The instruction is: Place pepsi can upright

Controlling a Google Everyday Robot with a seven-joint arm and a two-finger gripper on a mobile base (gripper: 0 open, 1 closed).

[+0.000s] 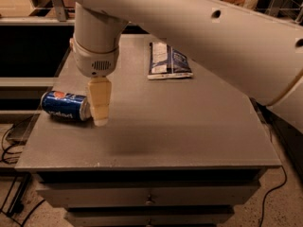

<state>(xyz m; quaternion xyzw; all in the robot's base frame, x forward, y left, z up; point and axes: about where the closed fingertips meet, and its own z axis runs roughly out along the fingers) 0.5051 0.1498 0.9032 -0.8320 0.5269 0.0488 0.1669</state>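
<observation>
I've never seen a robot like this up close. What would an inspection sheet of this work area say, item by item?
Surface: grey table top, with drawers beneath.
Job's things: pepsi can lying on its side near the left edge, not upright.
Clutter: blue-and-white snack packet lying flat toward the back.
Grippers: the hand points down just right of the can's end; contact cannot be told.
Cables: dark cables on the floor at left.
Surroundings: dark shelving at left, speckled floor.
</observation>
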